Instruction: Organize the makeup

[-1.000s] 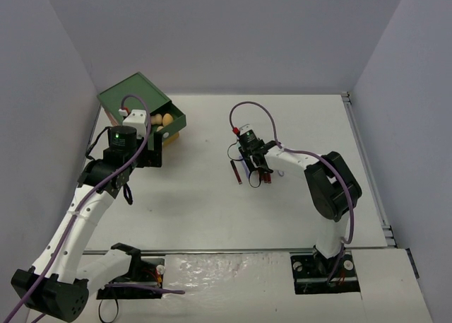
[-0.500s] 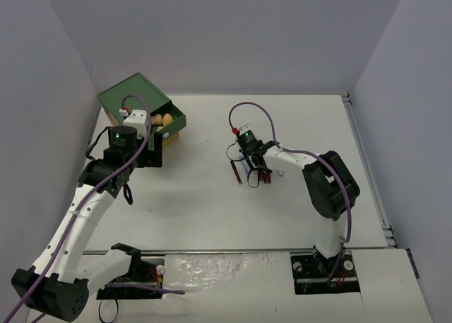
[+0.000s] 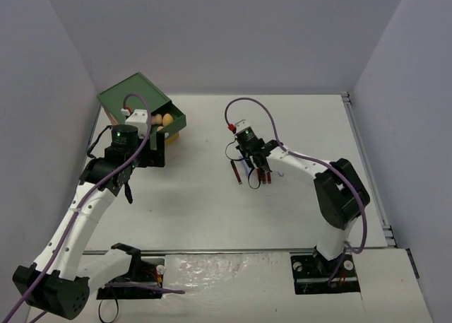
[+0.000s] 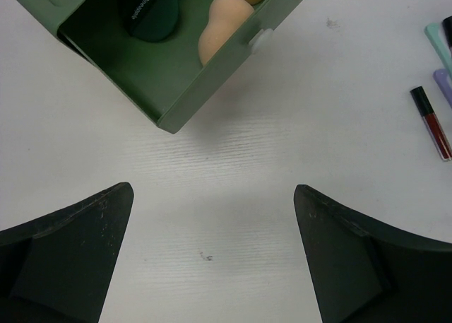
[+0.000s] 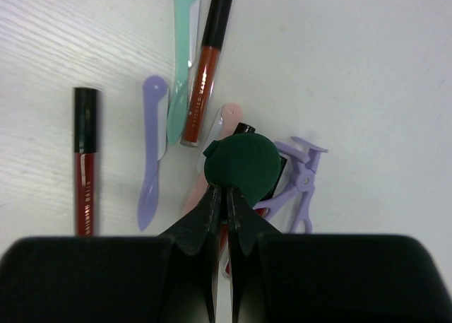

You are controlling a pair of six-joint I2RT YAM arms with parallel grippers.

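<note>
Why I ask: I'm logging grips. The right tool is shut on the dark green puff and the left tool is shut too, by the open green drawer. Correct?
Not quite: the left tool is open, its jaws wide apart over the table by the green drawer, as the left wrist view shows. The right tool is indeed shut on the dark green puff.

Bright, even light from above fills all three views. Shadows on the white table (image 3: 212,210) are soft and faint, darkest under the drawer (image 4: 226,67) front. A glossy strip (image 3: 212,272) at the table's near edge glints. The right claw (image 5: 220,191) is dark and featureless near the lens, while the puff (image 5: 240,164) is sharp.
</note>
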